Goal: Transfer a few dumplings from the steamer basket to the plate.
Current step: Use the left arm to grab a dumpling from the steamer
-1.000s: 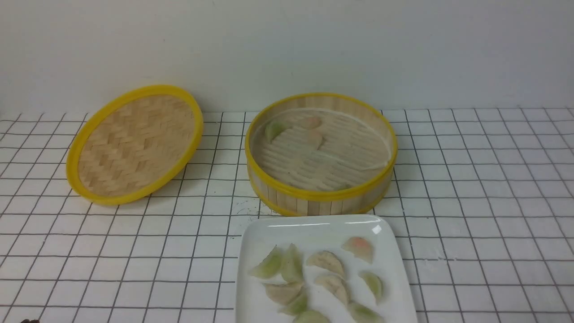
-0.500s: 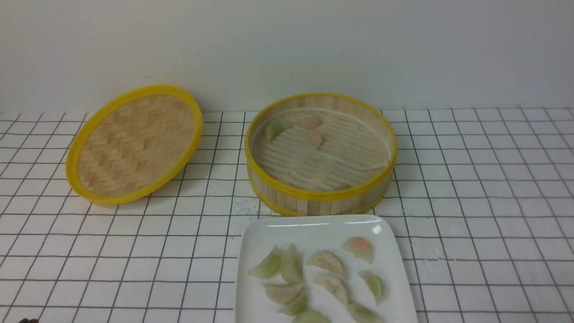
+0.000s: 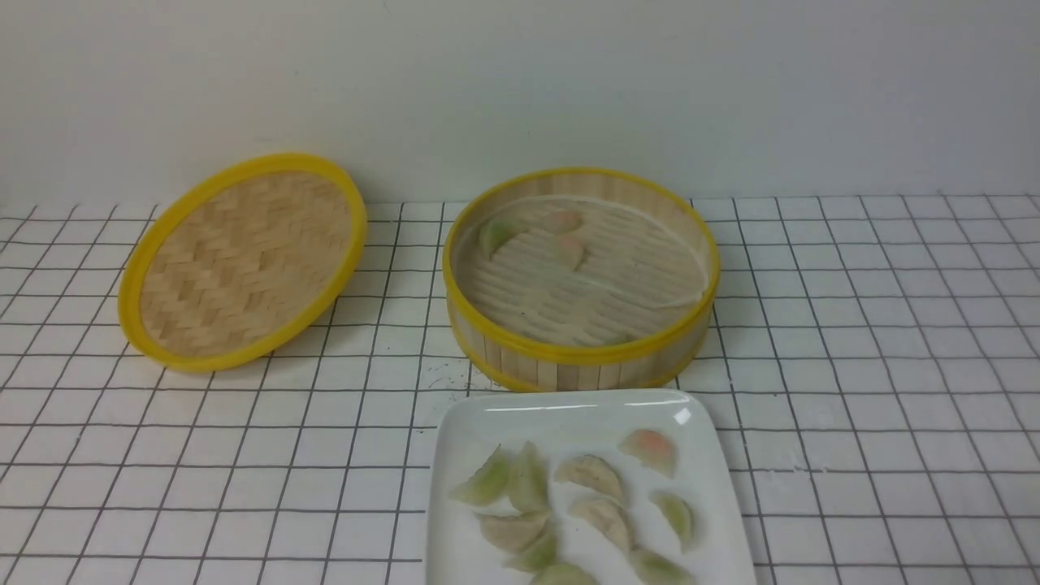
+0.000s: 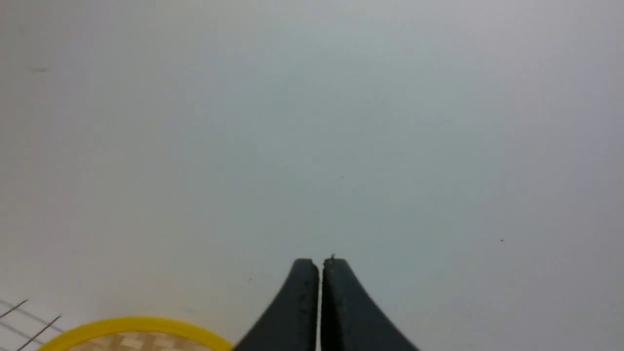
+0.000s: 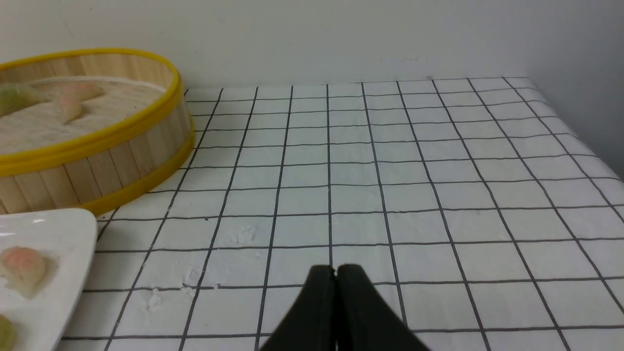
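While neither arm is showing in the front view, you are looking at the round bamboo steamer basket with yellow rims [image 3: 581, 357] standing on the white counter with black grid lines [image 3: 877, 366], just behind the glossy white square plate [image 3: 569, 414]. Three small crescents are lying on the far-left part of the basket's slatted floor: a pale green dumpling [image 3: 496, 235] and two pinkish dumplings [image 3: 563, 221] just beside it. The green one's long axis is running diagonally. About nine more translucent pleated dumplings [image 3: 597, 473] are resting on the plate. The shallow woven yellow-rimmed lid [image 3: 244, 260] is sitting well apart on the left.

In the left wrist view, your left pincer [image 4: 319, 267] is pressing fully together on nothing and pointing at the bare pale wall [image 4: 312, 122]. Only the lid's rim is showing below it, so the basket is lying out of frame.

In the right wrist view, your right pincer [image 5: 335, 272] is likewise closing on nothing, hovering over bare counter. The basket and its dumplings are lying ahead and to its left, with the plate's corner nearer on the same side.

Since those dumplings are sitting in the basket's left half, the left arm is probably facing the shorter reach, though the frames are not settling that. No brand, label or writing is showing anywhere.
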Robot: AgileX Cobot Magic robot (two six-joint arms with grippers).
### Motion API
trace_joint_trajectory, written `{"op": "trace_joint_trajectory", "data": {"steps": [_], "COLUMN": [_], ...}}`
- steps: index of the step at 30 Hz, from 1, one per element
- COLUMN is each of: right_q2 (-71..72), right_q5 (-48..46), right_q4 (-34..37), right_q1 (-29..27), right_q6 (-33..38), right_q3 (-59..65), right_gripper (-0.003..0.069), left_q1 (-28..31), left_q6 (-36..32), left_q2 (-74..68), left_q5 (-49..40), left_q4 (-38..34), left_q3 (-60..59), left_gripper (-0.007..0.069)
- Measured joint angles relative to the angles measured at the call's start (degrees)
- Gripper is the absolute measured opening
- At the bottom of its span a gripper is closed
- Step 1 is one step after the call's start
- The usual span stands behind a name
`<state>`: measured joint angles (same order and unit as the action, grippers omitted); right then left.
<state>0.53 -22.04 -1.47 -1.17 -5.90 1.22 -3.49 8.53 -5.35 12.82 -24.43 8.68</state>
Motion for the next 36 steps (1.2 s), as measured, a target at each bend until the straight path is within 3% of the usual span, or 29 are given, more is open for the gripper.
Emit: {"op": "trace_joint_trajectory", "data": {"steps": [1,6,9,10,15,17,26,36], "right_q2": [0.0,0.0,0.0,0.0,0.0,0.0,0.0,0.0], "right_q5": [0.0,0.0,0.0,0.0,0.0,0.0,0.0,0.0], "right_q4": [0.0,0.0,0.0,0.0,0.0,0.0,0.0,0.0], "right_q1": [0.0,0.0,0.0,0.0,0.0,0.0,0.0,0.0], "right_q6": [0.0,0.0,0.0,0.0,0.0,0.0,0.0,0.0], "right_q3": [0.0,0.0,0.0,0.0,0.0,0.0,0.0,0.0], "right_gripper": [-0.0016,-0.0016,-0.0016,-0.0016,-0.0016,-0.0016,-0.0016,-0.0016], "left_q1": [0.0,0.0,0.0,0.0,-0.71,-1.65,-15.26,-19.37], "left_q6": [0.0,-1.64,-6.42,-10.63,-18.15,-18.27,-15.31,-18.95], "left_q2": [-2.02,-28.86,-43.43,-53.03,-78.92,-86.38,-116.04,-138.54], "left_q5": [-2.43,-35.69,-49.43,-58.27,-78.17,-80.86,-84.09,-84.55], "left_q4": [0.95,7.17,7.61,7.31,5.21,5.68,21.76,23.13], "left_q3": [2.64,31.64,44.29,53.17,78.14,85.4,119.71,151.39], "left_gripper": [-0.0006,-0.0006,-0.0006,-0.0006,-0.0006,-0.0006,-0.0006,-0.0006]}}
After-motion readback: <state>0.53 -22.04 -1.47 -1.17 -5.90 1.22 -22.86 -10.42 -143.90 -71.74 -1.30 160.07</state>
